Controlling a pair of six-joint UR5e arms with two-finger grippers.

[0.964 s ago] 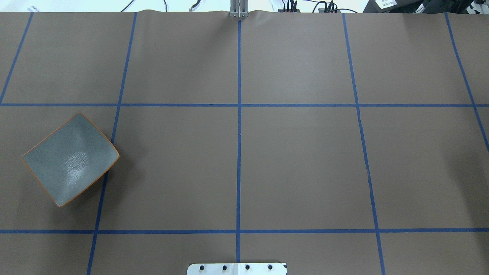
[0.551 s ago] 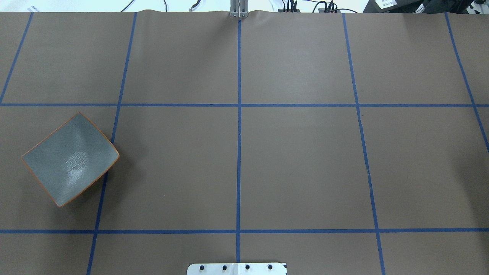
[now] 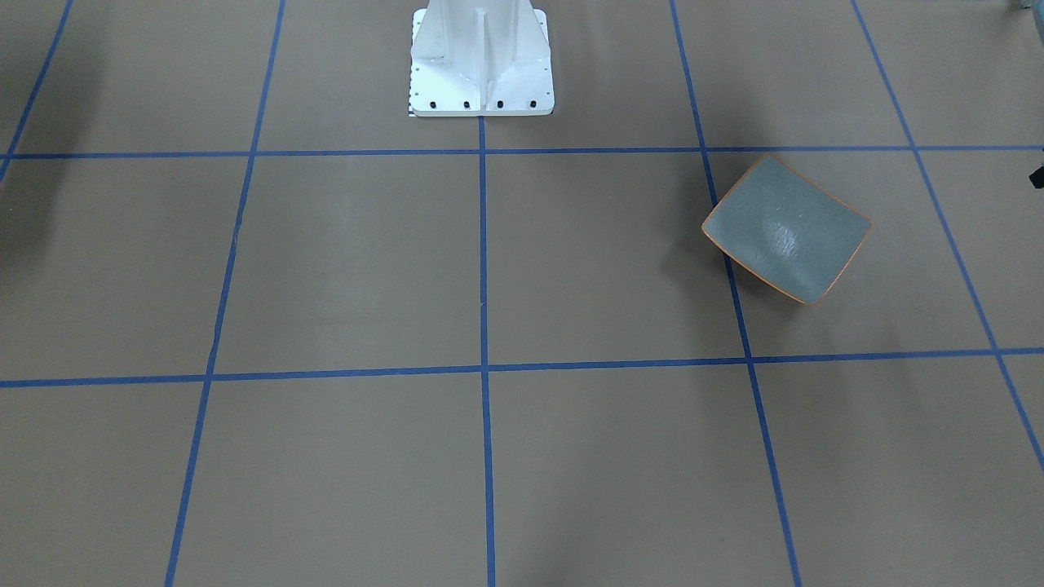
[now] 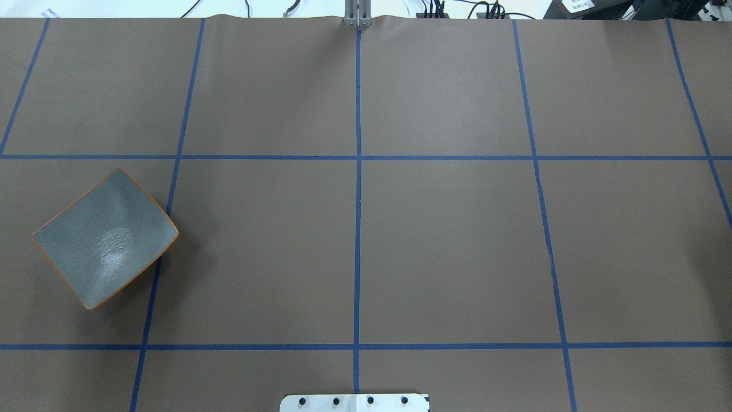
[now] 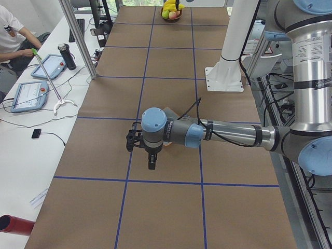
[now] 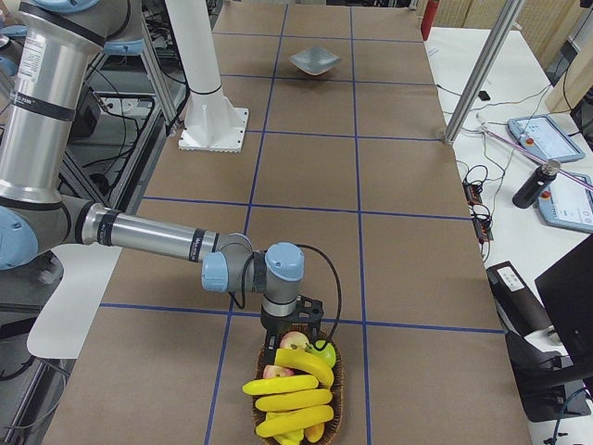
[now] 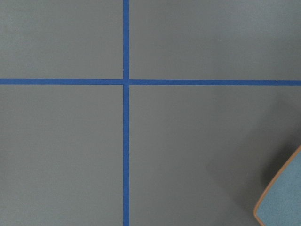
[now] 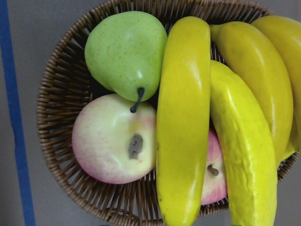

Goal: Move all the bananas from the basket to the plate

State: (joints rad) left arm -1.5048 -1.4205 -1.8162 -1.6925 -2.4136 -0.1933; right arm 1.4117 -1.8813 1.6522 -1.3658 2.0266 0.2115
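- Four bananas (image 8: 183,122) are lying heaped in the basket (image 8: 56,155) at the robot's right end of the table (image 4: 446,246). None is resting on the plate (image 4: 106,237) yet, so the task seems to be only beginning.
- The right gripper (image 6: 296,339) is hovering directly over the basket, close above the fruit. Its jaws are wide open.
- The left gripper (image 5: 151,164) is hanging above the table just beside the plate, and its jaw width is impossible to tell.
- The step in hand is looking like the first pick. The banana lying across the top of the pile is offering the clearest target. Taking it at its middle, with the jaws straddling its narrow width, should be keeping it from pivoting.
- The bananas are showing smooth, glossy, curved skins, so gripping near a tapering end is risking a slip. Coming down gently is also sparing the green pear (image 8: 126,52) and the pink-blushed apple (image 8: 113,141) lying beside and under them.
- The basket is showing round, brown, ribbed wicker. The plate is looking glazed, grey-green and squarish, with upturned edges and a thin orange rim, and is sitting well apart, toward the robot's left.
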